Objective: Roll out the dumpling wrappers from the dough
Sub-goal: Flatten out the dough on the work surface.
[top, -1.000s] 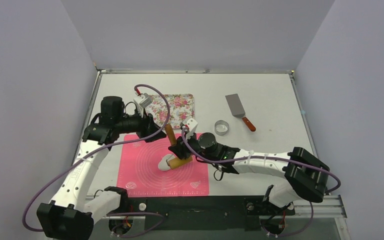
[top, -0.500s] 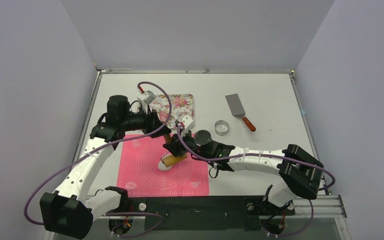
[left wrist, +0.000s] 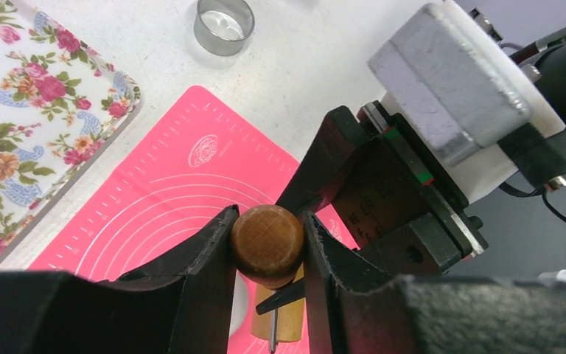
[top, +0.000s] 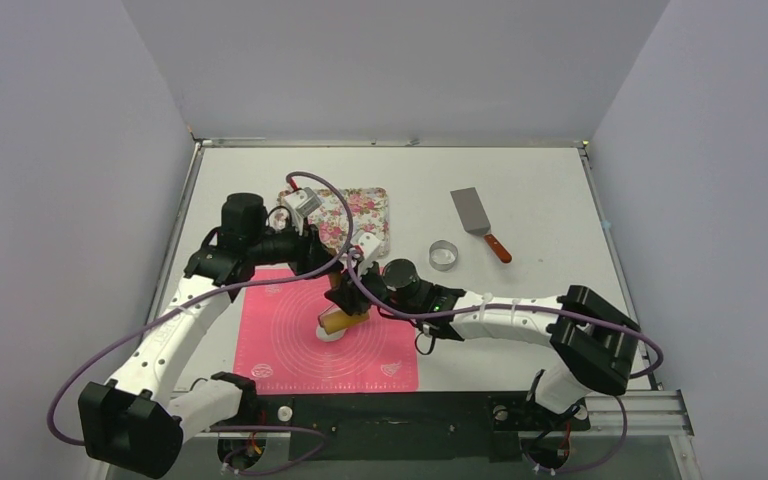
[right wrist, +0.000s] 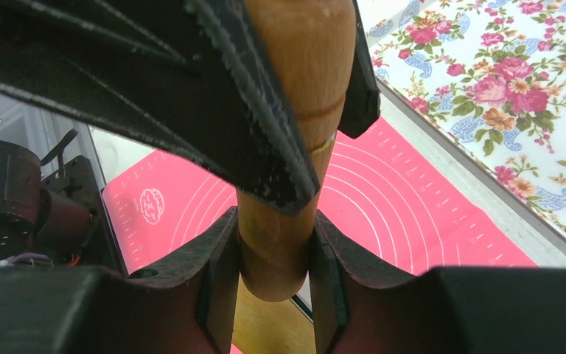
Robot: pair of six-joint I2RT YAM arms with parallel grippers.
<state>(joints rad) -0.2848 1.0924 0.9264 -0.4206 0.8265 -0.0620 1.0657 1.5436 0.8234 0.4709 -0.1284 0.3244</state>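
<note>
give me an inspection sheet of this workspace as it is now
surface: white table, with a pink mat at its near middle
job's things: pin held over white dough on the mat; floral tray behind the mat
clutter: ring cutter and spatula on the table, right of the tray
grippers: left gripper shut on the pin's knob; right gripper shut on the pin's handle
cables: purple cables loop from both arms, one passing over the tray
surroundings: plain walls on three sides; nothing else seen
</note>
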